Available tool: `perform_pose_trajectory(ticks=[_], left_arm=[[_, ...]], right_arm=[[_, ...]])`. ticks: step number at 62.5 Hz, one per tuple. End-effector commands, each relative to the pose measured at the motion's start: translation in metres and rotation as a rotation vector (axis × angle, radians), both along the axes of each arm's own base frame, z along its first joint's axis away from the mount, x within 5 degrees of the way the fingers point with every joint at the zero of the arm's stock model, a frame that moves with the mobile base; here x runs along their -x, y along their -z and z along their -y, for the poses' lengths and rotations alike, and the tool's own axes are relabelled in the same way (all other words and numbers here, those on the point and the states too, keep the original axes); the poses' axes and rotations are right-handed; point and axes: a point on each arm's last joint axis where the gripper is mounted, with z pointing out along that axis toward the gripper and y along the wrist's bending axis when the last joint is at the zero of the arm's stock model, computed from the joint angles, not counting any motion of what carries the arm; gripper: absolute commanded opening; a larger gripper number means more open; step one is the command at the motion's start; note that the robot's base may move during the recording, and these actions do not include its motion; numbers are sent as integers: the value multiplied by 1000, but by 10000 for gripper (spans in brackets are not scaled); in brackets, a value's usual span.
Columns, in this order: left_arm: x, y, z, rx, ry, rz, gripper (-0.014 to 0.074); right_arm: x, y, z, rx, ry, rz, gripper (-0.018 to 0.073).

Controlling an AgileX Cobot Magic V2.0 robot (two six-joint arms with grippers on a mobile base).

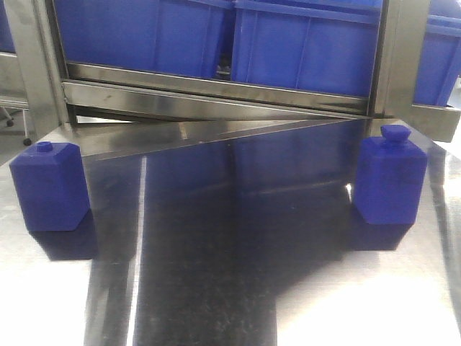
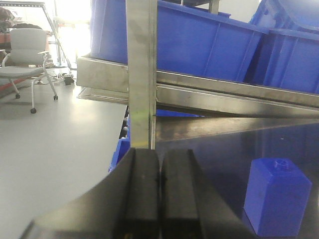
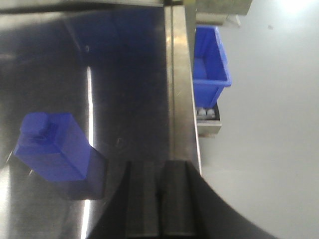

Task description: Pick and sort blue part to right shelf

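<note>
While neither arm touches anything, the blue part [image 1: 391, 180] stands upright on the steel table [image 1: 230, 288] at about 3 o'clock in the front view, with its wide rounded knob on top. It sits near the foot of the shelf frame [image 1: 216, 90], which carries the blue bins [image 1: 302, 50] at 12 o'clock. A second blue block [image 1: 49, 186], topped with a small narrow stub, stands at 9 o'clock, well apart from the blue part.

In the right wrist view the right gripper [image 3: 159, 172] has its two black pads pressed flat together with nothing between them. It hangs over the table's edge strip, and the blue part [image 3: 50, 147] is at roughly 10 o'clock from it, clear of the pads. A small blue bin [image 3: 212, 74] sits beyond the table edge at 1 o'clock.

In the left wrist view the left gripper [image 2: 159, 164] is likewise closed on nothing. The second blue block [image 2: 276, 196] is at 4 o'clock, and an office chair [image 2: 27, 50] is on the floor at 10 o'clock.
</note>
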Motion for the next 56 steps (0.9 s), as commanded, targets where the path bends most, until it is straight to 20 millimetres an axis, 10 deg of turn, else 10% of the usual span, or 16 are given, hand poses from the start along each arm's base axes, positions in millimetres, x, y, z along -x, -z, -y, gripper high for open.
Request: perform_pose_trajectory(ticks=[1, 14, 56], left_arm=[[1, -1, 0, 19, 3, 77, 123], [1, -1, 0, 19, 3, 77, 123], [1, -1, 0, 19, 3, 77, 123]], right_arm=[[-24, -21, -9, 10, -34, 48, 185], [-69, -27, -32, 40, -90, -111, 645], [-162, -27, -106, 8, -98, -655, 592]])
